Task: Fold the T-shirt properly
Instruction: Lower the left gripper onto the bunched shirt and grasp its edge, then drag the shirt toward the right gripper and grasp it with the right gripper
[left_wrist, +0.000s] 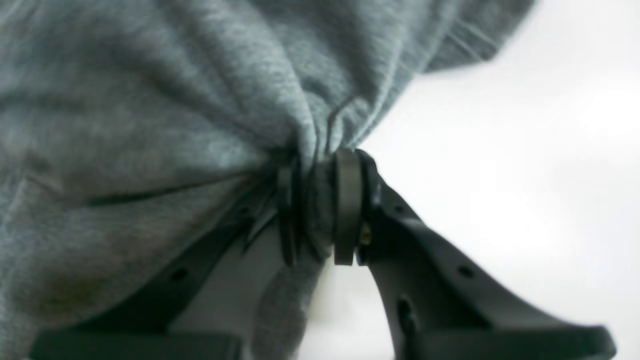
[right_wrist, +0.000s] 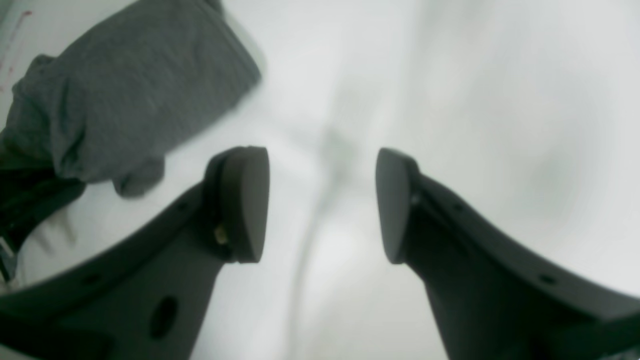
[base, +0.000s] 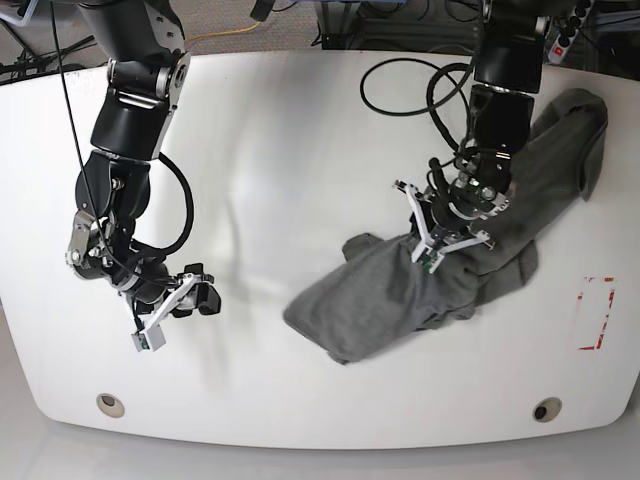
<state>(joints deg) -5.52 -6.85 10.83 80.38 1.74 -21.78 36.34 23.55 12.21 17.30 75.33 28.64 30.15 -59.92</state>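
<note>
Base view, left hand (base: 447, 238) reaching down from far right, pinched shut on a bunched fold of the T-shirt (base: 400, 290) lying crumpled on the table (base: 300, 120) right half, right hand (base: 190, 297) low at near left, fingers parted, holding nothing.

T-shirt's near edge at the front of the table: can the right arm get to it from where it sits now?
Probably yes. The right gripper is open and empty, with only bare table between it and the T-shirt. The left gripper is shut on bunched fabric farther along, out of that path.
</note>
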